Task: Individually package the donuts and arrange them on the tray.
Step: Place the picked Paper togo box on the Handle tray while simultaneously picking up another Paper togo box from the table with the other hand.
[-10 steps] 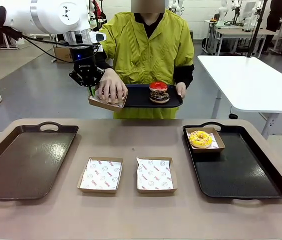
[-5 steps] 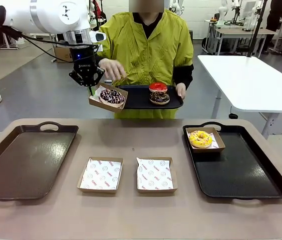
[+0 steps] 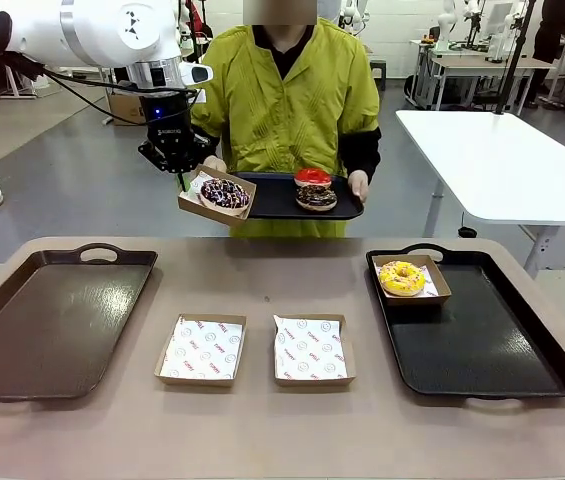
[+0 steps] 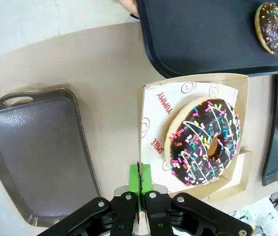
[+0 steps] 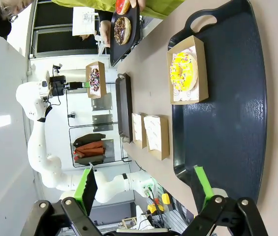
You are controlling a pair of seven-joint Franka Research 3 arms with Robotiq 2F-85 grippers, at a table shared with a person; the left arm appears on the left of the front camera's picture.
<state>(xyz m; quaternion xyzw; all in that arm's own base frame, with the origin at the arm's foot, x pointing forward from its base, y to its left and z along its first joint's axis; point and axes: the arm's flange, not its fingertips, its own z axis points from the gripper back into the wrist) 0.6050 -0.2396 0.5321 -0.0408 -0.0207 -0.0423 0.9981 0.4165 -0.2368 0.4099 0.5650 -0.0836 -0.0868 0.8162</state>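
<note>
Between fingers [image 4: 134, 181], square cardboard box [image 4: 244, 108]

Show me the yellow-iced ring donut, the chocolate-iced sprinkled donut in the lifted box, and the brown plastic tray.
Yellow-iced ring donut [image 3: 389, 280]: front view, its icing.
Chocolate-iced sprinkled donut [image 4: 188, 147]: left wrist view, its icing.
Brown plastic tray [image 3: 52, 320]: front view, bare floor.

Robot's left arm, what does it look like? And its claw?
The left arm is white, thick and rounded like a pipe, with a black cable running along it. Its left gripper is black with bright green pads.
</note>
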